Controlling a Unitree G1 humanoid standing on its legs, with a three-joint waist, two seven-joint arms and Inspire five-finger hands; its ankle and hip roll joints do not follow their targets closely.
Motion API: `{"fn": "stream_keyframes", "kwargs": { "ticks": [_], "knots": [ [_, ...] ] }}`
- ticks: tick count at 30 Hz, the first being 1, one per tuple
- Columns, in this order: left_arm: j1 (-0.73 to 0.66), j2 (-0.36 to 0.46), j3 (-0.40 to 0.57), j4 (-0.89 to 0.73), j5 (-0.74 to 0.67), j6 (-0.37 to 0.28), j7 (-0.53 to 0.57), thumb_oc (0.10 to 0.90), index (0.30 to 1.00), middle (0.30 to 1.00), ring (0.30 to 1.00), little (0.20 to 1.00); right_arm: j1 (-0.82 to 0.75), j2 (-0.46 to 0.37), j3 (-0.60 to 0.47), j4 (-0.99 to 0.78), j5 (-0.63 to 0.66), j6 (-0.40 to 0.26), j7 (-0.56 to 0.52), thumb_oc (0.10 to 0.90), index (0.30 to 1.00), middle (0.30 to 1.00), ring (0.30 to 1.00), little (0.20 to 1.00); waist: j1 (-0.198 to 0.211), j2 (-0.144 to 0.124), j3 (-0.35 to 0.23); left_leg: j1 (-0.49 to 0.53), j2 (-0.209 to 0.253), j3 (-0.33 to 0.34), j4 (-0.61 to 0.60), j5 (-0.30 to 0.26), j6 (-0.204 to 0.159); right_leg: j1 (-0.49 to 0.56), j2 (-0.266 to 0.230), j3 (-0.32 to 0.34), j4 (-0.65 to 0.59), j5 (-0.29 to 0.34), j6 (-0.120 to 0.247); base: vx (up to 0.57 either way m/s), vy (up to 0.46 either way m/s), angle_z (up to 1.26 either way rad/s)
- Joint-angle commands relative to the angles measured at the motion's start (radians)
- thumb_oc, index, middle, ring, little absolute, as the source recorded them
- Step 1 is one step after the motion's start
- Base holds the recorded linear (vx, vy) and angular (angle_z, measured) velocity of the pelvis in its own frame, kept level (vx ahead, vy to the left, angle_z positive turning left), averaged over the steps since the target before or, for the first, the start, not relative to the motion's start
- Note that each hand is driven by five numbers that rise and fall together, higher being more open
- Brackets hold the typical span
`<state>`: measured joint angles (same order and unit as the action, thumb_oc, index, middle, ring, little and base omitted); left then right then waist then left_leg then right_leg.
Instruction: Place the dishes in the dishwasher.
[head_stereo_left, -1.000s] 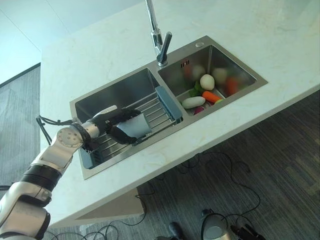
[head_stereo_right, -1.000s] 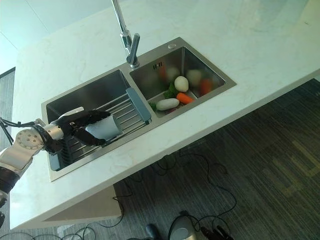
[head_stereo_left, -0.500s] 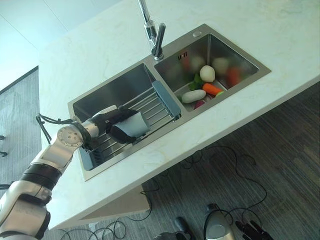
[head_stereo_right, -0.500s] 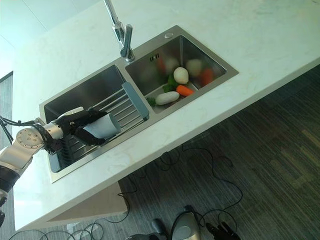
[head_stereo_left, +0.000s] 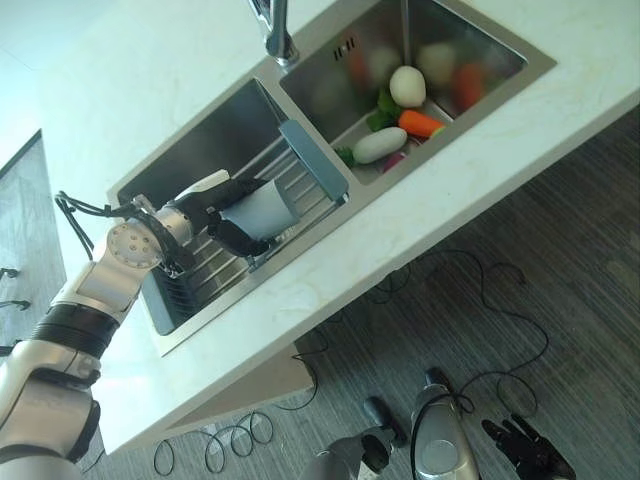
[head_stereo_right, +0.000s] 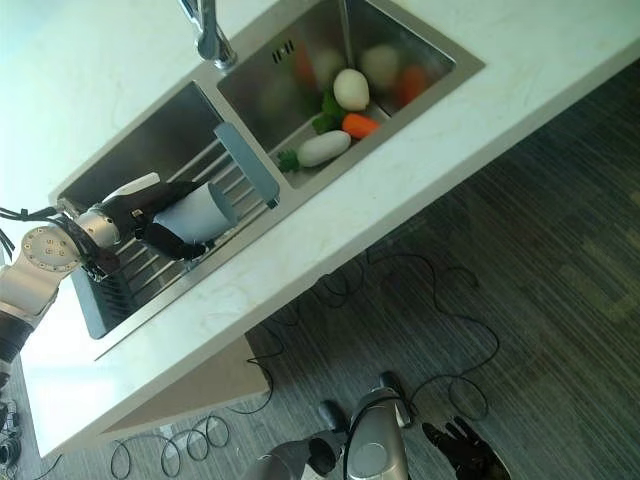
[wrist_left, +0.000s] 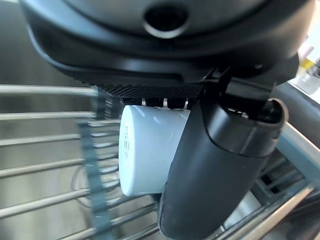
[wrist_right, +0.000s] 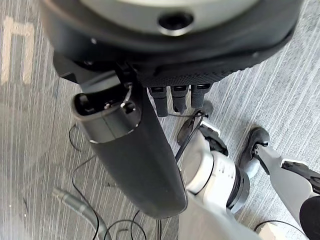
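— Left hand (head_stereo_left: 222, 212)?
— Over the rack (head_stereo_left: 300, 195) in the left basin of the sink (head_stereo_left: 190, 145), fingers (head_stereo_left: 232, 238) and thumb curled round a pale cup (head_stereo_left: 262, 208). Cup lying on its side in the grasp, open end toward the rack's grey-blue end piece (head_stereo_left: 313, 160).
— Touching the rack?
— Cannot tell; just above or on the bars.
— Right basin?
— Holding toy vegetables: a white egg-like one (head_stereo_left: 407, 85), an orange carrot (head_stereo_left: 420, 123), a pale long one (head_stereo_left: 380, 145), some green bits.
— Surroundings?
— White stone table (head_stereo_left: 470, 170) around the sink, faucet (head_stereo_left: 275, 30) at the far rim, grey carpet floor (head_stereo_left: 560, 330) beyond.
— Right hand (head_stereo_left: 528, 450)?
— Low by the floor, fingers relaxed, holding nothing.
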<state>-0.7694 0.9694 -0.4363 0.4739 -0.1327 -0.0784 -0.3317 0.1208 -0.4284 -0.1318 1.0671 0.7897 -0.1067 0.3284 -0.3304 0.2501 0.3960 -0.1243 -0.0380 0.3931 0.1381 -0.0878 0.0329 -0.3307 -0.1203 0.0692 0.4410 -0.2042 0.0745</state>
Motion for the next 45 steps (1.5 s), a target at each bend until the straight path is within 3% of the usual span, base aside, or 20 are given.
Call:
{"fn": "stream_keyframes", "kwargs": {
  "ticks": [1, 2, 3, 13, 17, 24, 28, 29, 33, 36, 37, 38, 39, 42, 44, 45],
  "knots": [
    [0.015, 0.026, -0.001, 0.031, 0.025, 0.007, -0.008, 0.627, 0.641, 0.641, 0.641, 0.641, 0.069, -0.040, 0.002, -0.020, 0.066, -0.034, 0.022, 0.800, 0.900, 0.900, 0.900, 0.900, -0.016, -0.011, -0.096, -0.073, 0.105, -0.110, 0.162, -0.130, -0.104, 0.008, -0.117, -0.031, -0.141, 0.094, 0.163, -0.05, 0.000, -0.09],
    [0.013, 0.024, -0.004, 0.031, 0.024, 0.003, -0.009, 0.483, 0.425, 0.425, 0.425, 0.425, 0.068, -0.042, 0.001, -0.020, 0.069, -0.036, 0.022, 0.800, 0.900, 0.900, 0.900, 0.900, -0.016, -0.011, -0.095, -0.073, 0.106, -0.109, 0.162, -0.130, -0.104, 0.008, -0.118, -0.031, -0.141, 0.094, 0.163, -0.03, 0.004, -0.03],
    [0.012, 0.024, -0.007, 0.026, 0.017, 0.016, -0.020, 0.400, 0.300, 0.300, 0.300, 0.300, 0.067, -0.044, -0.004, -0.022, 0.070, -0.036, 0.023, 0.800, 0.900, 0.900, 0.900, 0.900, -0.016, -0.011, -0.095, -0.072, 0.107, -0.107, 0.162, -0.128, -0.105, 0.009, -0.119, -0.033, -0.141, 0.094, 0.164, 0.00, 0.000, 0.00],
    [0.011, 0.018, -0.021, 0.020, 0.009, 0.028, -0.033, 0.400, 0.300, 0.300, 0.300, 0.300, 0.088, -0.025, -0.019, 0.024, 0.032, -0.038, 0.018, 0.800, 0.900, 0.900, 0.900, 0.900, -0.016, -0.014, -0.145, -0.024, 0.139, -0.074, 0.162, -0.128, -0.110, 0.062, -0.118, -0.065, -0.141, 0.079, 0.159, 0.02, 0.000, -0.01],
    [-0.057, 0.017, -0.005, -0.025, -0.009, 0.055, 0.117, 0.400, 0.300, 0.300, 0.300, 0.300, 0.085, -0.015, -0.041, 0.105, 0.033, -0.066, 0.017, 0.800, 0.900, 0.900, 0.900, 0.900, 0.007, -0.028, -0.204, 0.021, 0.161, -0.069, 0.162, -0.136, -0.114, 0.121, -0.105, -0.095, -0.141, 0.053, 0.148, 0.05, -0.037, 0.28],
    [-0.091, 0.081, 0.059, -0.025, 0.085, -0.007, 0.311, 0.400, 0.300, 0.300, 0.300, 0.300, 0.067, 0.000, -0.060, 0.130, 0.049, -0.084, 0.012, 0.800, 0.900, 0.900, 0.900, 0.900, 0.032, -0.051, -0.242, 0.041, 0.166, -0.086, 0.162, -0.149, -0.110, 0.160, -0.084, -0.107, -0.141, 0.034, 0.135, 0.00, -0.016, 0.16],
    [-0.111, 0.173, 0.123, -0.051, 0.104, -0.061, 0.458, 0.400, 0.300, 0.300, 0.300, 0.300, 0.053, 0.018, -0.070, 0.160, 0.040, -0.075, 0.008, 0.800, 0.900, 0.900, 0.900, 0.900, 0.066, -0.077, -0.274, 0.048, 0.169, -0.108, 0.162, -0.156, -0.105, 0.181, -0.065, -0.120, -0.141, 0.025, 0.122, 0.02, -0.080, 0.17],
    [-0.104, 0.225, 0.176, -0.082, 0.106, -0.102, 0.529, 0.400, 0.300, 0.300, 0.300, 0.300, 0.048, 0.034, -0.071, 0.177, 0.019, -0.059, 0.002, 0.800, 0.900, 0.900, 0.900, 0.900, 0.092, -0.093, -0.286, 0.058, 0.166, -0.127, 0.162, -0.170, -0.099, 0.201, -0.057, -0.132, -0.141, 0.010, 0.116, 0.05, -0.109, 0.24],
    [-0.040, 0.288, 0.294, -0.152, 0.113, -0.135, 0.598, 0.400, 0.300, 0.300, 0.300, 0.300, 0.037, 0.061, -0.062, 0.203, -0.057, -0.036, 0.000, 0.800, 0.900, 0.900, 0.900, 0.900, 0.135, -0.115, -0.304, 0.054, 0.163, -0.156, 0.162, -0.173, -0.093, 0.210, -0.044, -0.150, -0.141, 0.003, 0.102, 0.00, -0.113, 0.18],
    [0.139, 0.321, 0.495, -0.261, 0.108, -0.148, 0.656, 0.400, 0.300, 0.300, 0.300, 0.300, 0.033, 0.092, -0.034, 0.221, -0.156, -0.035, 0.023, 0.800, 0.900, 0.900, 0.900, 0.900, 0.199, -0.136, -0.311, 0.054, 0.154, -0.210, 0.162, -0.177, -0.089, 0.232, -0.024, -0.179, -0.141, -0.017, 0.082, -0.01, -0.157, 0.17],
    [0.157, 0.320, 0.511, -0.267, 0.108, -0.146, 0.659, 0.400, 0.300, 0.300, 0.300, 0.300, 0.032, 0.091, -0.031, 0.222, -0.159, -0.035, 0.024, 0.800, 0.900, 0.900, 0.900, 0.900, 0.197, -0.135, -0.311, 0.054, 0.154, -0.212, 0.162, -0.177, -0.089, 0.233, -0.024, -0.180, -0.141, -0.018, 0.081, -0.06, -0.256, 0.43],
    [0.309, 0.287, 0.653, -0.314, 0.116, -0.111, 0.744, 0.400, 0.300, 0.300, 0.300, 0.300, 0.023, 0.103, -0.002, 0.222, -0.191, -0.020, 0.030, 0.800, 0.900, 0.900, 0.900, 0.900, 0.246, -0.146, -0.310, 0.052, 0.145, -0.255, 0.162, -0.176, -0.090, 0.241, -0.011, -0.197, -0.141, -0.033, 0.066, -0.06, -0.218, 0.47],
    [0.382, 0.272, 0.712, -0.317, 0.123, -0.099, 0.777, 0.400, 0.300, 0.300, 0.300, 0.300, 0.021, 0.105, 0.012, 0.220, -0.220, -0.010, 0.035, 0.800, 0.900, 0.900, 0.900, 0.900, 0.257, -0.145, -0.308, 0.051, 0.144, -0.264, 0.162, -0.172, -0.092, 0.243, -0.008, -0.206, -0.141, -0.036, 0.061, -0.06, -0.268, 0.42],
    [0.597, 0.192, 0.879, -0.289, 0.162, -0.135, 0.877, 0.400, 0.300, 0.300, 0.300, 0.300, 0.019, 0.115, 0.060, 0.203, -0.278, 0.016, 0.035, 0.800, 0.900, 0.900, 0.900, 0.900, 0.299, -0.145, -0.287, 0.031, 0.166, -0.289, 0.162, -0.127, -0.118, 0.259, -0.004, -0.254, -0.141, -0.041, 0.053, -0.10, -0.120, 0.44],
    [0.753, 0.114, 0.996, -0.265, 0.189, -0.199, 0.930, 0.400, 0.300, 0.300, 0.300, 0.300, 0.000, 0.113, 0.117, 0.193, -0.306, -0.009, 0.056, 0.800, 0.900, 0.900, 0.900, 0.900, 0.333, -0.135, -0.259, -0.017, 0.200, -0.312, 0.162, -0.084, -0.145, 0.247, -0.035, -0.331, -0.141, -0.041, 0.045, -0.42, 0.009, 1.24],
    [0.762, 0.107, 1.002, -0.263, 0.188, -0.203, 0.932, 0.400, 0.300, 0.300, 0.300, 0.300, -0.003, 0.113, 0.120, 0.192, -0.306, -0.009, 0.058, 0.800, 0.900, 0.900, 0.900, 0.900, 0.332, -0.134, -0.258, -0.023, 0.202, -0.309, 0.162, -0.077, -0.145, 0.241, -0.039, -0.339, -0.141, -0.036, 0.045, -0.41, 0.096, 1.32]
  ]
}}
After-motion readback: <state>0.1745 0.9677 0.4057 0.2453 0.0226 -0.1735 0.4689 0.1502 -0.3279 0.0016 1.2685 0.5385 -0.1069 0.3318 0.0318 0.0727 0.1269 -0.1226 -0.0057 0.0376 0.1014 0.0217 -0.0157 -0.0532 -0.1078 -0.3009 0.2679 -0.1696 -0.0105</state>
